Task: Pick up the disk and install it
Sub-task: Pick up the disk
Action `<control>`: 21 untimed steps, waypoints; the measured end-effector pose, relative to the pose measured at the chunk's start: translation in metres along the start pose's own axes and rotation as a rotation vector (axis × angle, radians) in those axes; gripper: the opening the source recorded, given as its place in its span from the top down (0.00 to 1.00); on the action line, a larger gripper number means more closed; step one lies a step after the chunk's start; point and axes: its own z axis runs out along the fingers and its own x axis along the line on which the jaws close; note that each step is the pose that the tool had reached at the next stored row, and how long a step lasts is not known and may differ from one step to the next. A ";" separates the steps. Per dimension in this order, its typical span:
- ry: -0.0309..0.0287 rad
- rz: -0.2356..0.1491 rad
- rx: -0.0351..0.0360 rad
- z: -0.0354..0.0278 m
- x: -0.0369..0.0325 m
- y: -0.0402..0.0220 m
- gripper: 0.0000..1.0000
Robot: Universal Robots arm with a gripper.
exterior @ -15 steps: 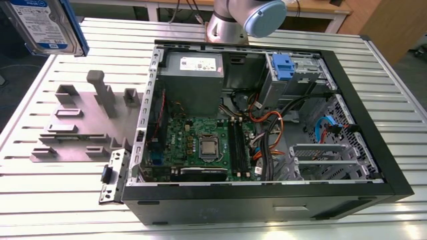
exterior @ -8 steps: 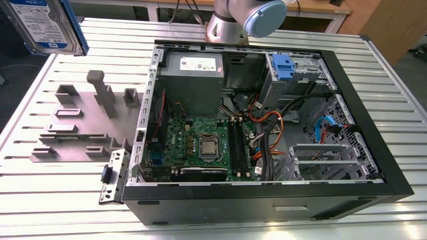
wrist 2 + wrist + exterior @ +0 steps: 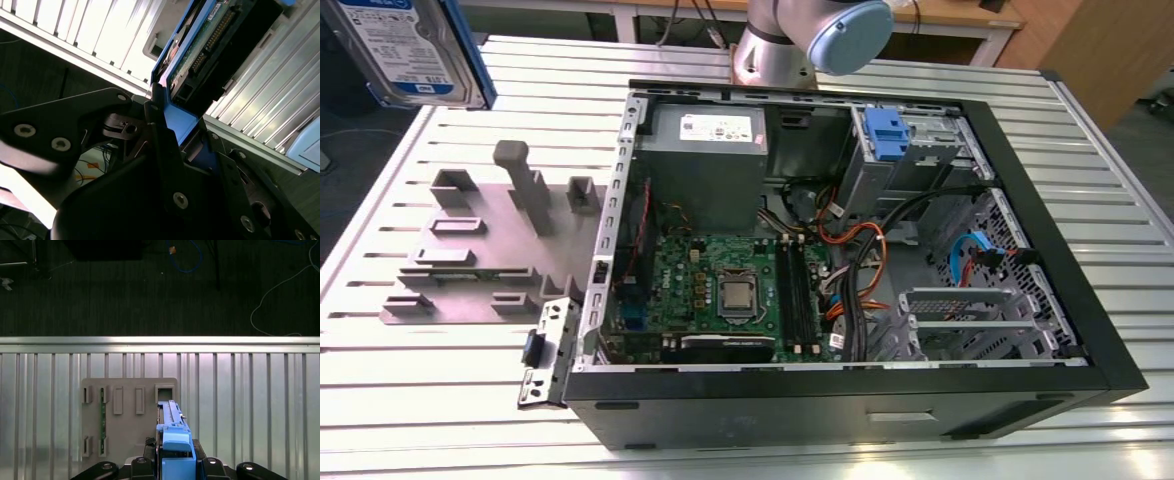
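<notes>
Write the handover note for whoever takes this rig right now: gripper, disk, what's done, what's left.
Gripper: shut on the flat rectangular silver disk, gripping its bright blue plastic carrier frame.
Disk: held in the air, edge-on above the grey slotted holder plate on the slatted metal table, to the exterior view's left of the open black computer case.
Done: the disk is picked up.
Left: the install; the disk is not yet in the case.

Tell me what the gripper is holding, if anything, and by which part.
The disk, held with the jaws shut on one end of its blue carrier.
</notes>
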 end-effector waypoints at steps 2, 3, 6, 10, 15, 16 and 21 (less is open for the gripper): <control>0.0000 0.000 0.0001 -0.0008 0.0000 0.0000 0.64; 0.0000 0.000 0.0001 -0.0011 0.0000 0.0000 0.64; 0.0000 0.000 0.0001 -0.0020 0.0000 0.0000 0.64; 0.0000 0.000 0.0001 -0.0027 0.0000 0.0000 0.64; -0.0001 0.000 0.0001 -0.0039 0.0000 0.0000 0.64; 0.0000 0.000 0.0001 -0.0041 0.0000 0.0000 0.64; 0.0000 0.000 0.0001 -0.0054 0.0000 0.0001 0.64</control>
